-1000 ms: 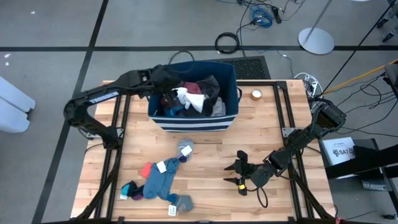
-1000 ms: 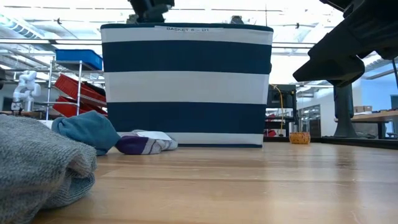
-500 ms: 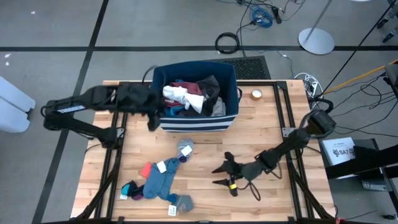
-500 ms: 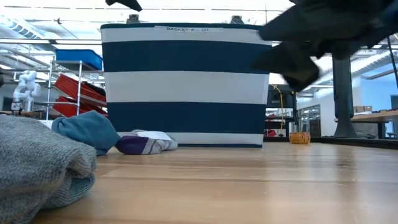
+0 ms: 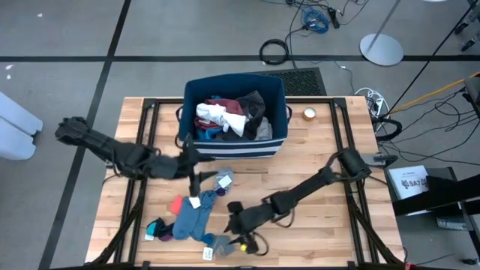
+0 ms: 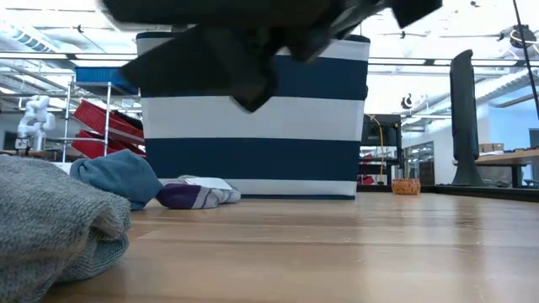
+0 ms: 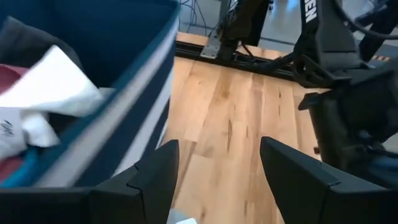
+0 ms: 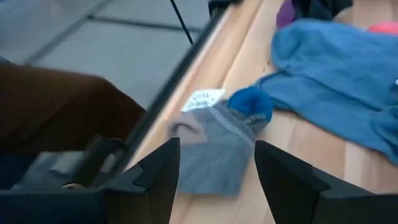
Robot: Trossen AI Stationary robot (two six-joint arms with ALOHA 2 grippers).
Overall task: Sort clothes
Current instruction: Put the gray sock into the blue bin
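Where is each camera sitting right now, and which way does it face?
High: overhead, looking straight down on table, both arms, bin.
Low: table height, looking level at the bin; blurred arm overhead.
Left wrist: beside the bin, open left gripper over bare wood.
Right wrist: open right gripper at the grey sock.
Shared: high view also shows that sock.

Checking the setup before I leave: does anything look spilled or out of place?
Nothing looks spilled or damaged. Clothes fill the striped bin; the socks lie loose on the table, as sorting would leave them.
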